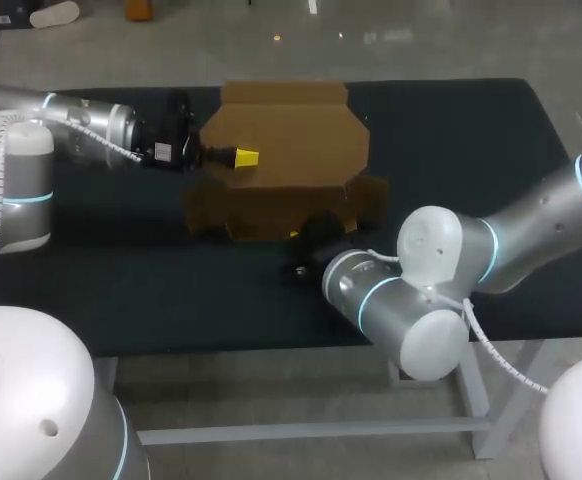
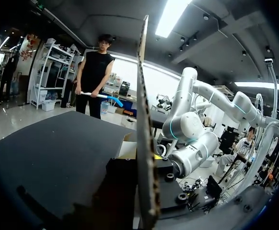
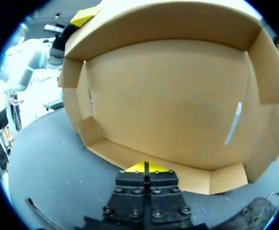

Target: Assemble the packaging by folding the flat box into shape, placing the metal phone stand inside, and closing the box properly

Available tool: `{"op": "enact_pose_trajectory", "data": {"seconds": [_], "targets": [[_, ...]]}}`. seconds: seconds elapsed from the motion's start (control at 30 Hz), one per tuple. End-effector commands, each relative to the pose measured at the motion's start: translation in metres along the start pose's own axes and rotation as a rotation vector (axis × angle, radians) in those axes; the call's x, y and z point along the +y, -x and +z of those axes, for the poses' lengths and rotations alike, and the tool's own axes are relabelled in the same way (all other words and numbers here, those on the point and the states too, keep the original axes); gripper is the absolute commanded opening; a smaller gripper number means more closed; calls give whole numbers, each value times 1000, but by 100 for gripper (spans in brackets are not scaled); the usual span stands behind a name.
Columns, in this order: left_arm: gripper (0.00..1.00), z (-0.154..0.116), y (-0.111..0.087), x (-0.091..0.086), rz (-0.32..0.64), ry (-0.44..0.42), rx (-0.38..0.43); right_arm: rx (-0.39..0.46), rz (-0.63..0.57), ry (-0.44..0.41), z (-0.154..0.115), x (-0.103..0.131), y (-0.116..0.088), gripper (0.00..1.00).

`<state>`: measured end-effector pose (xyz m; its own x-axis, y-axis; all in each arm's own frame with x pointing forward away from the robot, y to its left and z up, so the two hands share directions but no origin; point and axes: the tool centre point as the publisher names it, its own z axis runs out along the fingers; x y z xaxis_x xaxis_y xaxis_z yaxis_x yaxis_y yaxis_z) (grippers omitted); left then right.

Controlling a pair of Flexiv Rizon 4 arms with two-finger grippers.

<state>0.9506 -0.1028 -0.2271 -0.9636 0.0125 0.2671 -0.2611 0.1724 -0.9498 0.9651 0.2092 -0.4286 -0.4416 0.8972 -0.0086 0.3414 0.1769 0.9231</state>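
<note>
The box [image 1: 281, 150] sits half-folded at the far middle of the dark surface [image 1: 121, 300]. The left gripper [image 1: 243, 157] is clamped on its raised panel. The right gripper [image 3: 146, 166], fingers together, touches its near edge.

A dark worktop [image 1: 451, 130] carries a brown cardboard box [image 1: 271, 205], only partly folded: its flat, notched base lies on the surface, while a wide panel with cut corners stands tilted above it. The left arm [image 1: 81, 125], silver with a black wrist, comes in level from the left. Its pincer [image 1: 239, 157] sits at the raised panel's left edge, gripping it, with one bright yellow tip showing against the upper face. The right arm [image 1: 511, 240] enters from the right and bends back towards the middle. Its pincer [image 1: 306, 238] sits at the box's near edge, dark and mostly hidden, with only a sliver of yellow showing.
</note>
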Motion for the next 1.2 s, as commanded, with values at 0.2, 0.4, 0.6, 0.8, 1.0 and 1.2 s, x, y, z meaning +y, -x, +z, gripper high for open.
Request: {"op": "enact_pose_trajectory", "data": {"seconds": [0.2,0.4,0.6,0.8,1.0,1.2], "targets": [[0,1,0,2,0,1,1,37,17,41,-6,1,-4,0],[0,1,0,2,0,1,1,62,19,77,-29,8,-12,0],[0,1,0,2,0,1,1,98,51,95,-58,14,-11,0],[0,1,0,2,0,1,1,132,80,94,-85,18,-3,0],[0,1,0,2,0,1,1,138,100,82,-112,17,12,0],[0,1,0,2,0,1,1,156,96,61,-132,15,22,0]]}}
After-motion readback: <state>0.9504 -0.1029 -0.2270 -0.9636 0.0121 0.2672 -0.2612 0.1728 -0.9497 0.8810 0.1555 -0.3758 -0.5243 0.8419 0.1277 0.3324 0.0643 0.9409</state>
